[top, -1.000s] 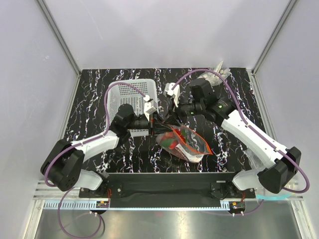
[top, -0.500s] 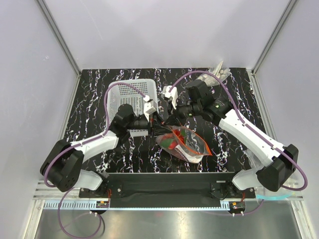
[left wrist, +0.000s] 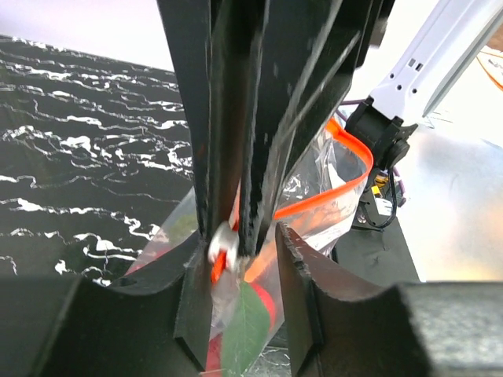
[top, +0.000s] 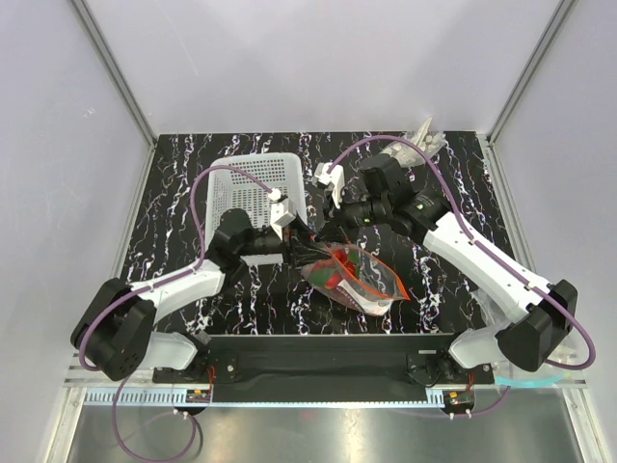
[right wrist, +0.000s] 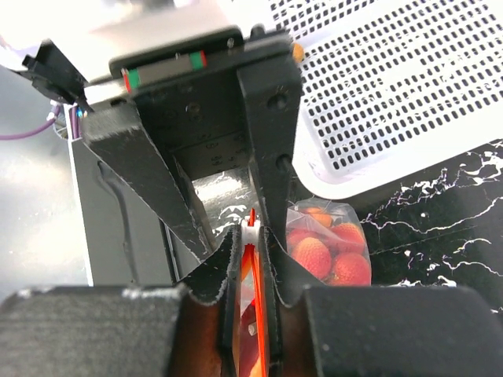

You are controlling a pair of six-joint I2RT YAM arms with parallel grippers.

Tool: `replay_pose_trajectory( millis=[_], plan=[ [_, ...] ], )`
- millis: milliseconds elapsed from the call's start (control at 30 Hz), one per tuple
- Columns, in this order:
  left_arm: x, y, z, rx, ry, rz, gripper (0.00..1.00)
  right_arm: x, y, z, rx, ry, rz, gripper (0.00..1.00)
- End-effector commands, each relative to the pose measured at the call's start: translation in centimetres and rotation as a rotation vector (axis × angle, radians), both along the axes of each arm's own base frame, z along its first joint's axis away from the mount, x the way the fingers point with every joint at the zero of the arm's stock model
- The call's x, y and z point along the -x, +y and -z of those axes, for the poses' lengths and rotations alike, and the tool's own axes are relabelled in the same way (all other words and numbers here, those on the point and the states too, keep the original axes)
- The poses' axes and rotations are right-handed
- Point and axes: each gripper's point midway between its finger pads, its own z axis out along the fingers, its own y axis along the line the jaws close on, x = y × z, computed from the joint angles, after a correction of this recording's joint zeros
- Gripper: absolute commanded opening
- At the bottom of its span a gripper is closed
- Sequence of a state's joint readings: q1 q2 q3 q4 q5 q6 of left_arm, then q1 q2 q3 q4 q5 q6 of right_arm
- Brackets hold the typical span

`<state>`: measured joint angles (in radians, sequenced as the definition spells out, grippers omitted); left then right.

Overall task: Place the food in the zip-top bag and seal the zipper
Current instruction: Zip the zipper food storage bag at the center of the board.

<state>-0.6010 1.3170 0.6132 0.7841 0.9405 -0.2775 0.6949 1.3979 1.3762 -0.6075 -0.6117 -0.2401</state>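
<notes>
Food (top: 335, 274) lies inside the clear bag (top: 371, 282), which rests on the black marbled table (top: 174, 212) near its centre, slightly toward 6 o'clock. Red round pieces show through the plastic in the right wrist view, and a green leaf with more red shows in the left wrist view.

The orange zipper (right wrist: 251, 253) runs along the bag's mouth at its 10 o'clock end and is lifted off the table there. The right gripper (right wrist: 250, 236) is pinched narrow on that strip, its two black fingers pressed against either side of it. The left gripper (left wrist: 242, 236) faces it from the 9 o'clock side, nose to nose. Its jaws stand parted a little, and the right gripper's fingertips and the bag's corner sit in the gap between them. I cannot tell whether the left fingers touch the plastic.

The white lattice basket (top: 231, 178) stands at 10 o'clock from the bag, just behind the left gripper. A crumpled clear plastic wad (top: 421, 141) lies at the table's far corner, at 1 o'clock, well apart from the bag.
</notes>
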Motion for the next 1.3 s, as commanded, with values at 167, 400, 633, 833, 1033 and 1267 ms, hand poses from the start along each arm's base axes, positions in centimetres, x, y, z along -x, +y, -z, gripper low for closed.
replay_pose_trajectory(
  millis=[167, 400, 633, 833, 1033, 1267],
  plan=[
    [-0.8, 0.4, -1.1, 0.050, -0.060, -0.054, 0.41, -0.9, -0.6, -3.9, -0.096, -0.100, 0.081, 0.00],
    [-1.1, 1.3, -1.5, 0.103, -0.024, -0.061, 0.43, -0.9, -1.1, -3.9, -0.115, -0.101, 0.098, 0.00],
    [-1.4, 2.3, -3.4, 0.214, 0.006, -0.036, 0.36, -0.5, -1.0, -3.6, -0.120, -0.087, 0.077, 0.00],
    [-1.5, 2.6, -4.2, 0.259, 0.030, 0.000, 0.11, -0.3, -0.8, -3.5, -0.120, -0.074, 0.063, 0.00],
    [-1.5, 2.5, -4.3, 0.262, 0.062, 0.037, 0.00, -0.5, -0.9, -3.2, -0.109, -0.073, 0.069, 0.10],
    [-1.5, 2.5, -4.2, 0.255, 0.071, 0.043, 0.00, -0.6, -0.6, -2.6, -0.096, -0.065, 0.059, 0.32]
  ],
)
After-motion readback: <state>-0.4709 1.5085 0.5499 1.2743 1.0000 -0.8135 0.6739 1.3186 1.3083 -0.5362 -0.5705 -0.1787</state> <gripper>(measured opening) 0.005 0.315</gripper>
